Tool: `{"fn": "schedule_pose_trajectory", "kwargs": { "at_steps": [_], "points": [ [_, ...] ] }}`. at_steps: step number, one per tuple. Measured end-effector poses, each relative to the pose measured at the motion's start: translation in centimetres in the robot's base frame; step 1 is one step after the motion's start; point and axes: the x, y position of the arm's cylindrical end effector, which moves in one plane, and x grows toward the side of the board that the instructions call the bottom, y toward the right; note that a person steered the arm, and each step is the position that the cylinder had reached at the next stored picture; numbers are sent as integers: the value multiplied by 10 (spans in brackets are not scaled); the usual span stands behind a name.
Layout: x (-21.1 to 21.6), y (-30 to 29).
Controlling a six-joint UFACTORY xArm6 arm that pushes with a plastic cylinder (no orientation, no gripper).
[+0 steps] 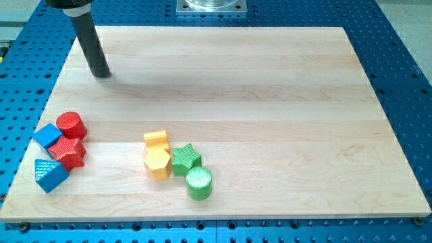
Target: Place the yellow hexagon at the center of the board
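The yellow hexagon [158, 163] lies on the wooden board [270, 101], left of centre near the view's bottom. A second yellow block [156, 140] touches it just above. A green star [185, 159] sits against the hexagon's right side, and a green cylinder [199, 183] lies below the star. My tip [101, 73] rests on the board near its top left corner, far above and to the left of the yellow hexagon, touching no block.
At the board's left edge lies a cluster: a red cylinder [71, 125], a blue cube [48, 136], a red star [68, 152] and a blue triangular block [50, 175]. A metal base plate [211, 6] sits beyond the board's top edge.
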Motion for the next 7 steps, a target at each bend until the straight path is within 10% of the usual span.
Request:
{"fn": "schedule_pose_trajectory", "kwargs": {
  "at_steps": [4,6,7],
  "points": [
    [23,110],
    [151,314],
    [216,323]
  ]
}}
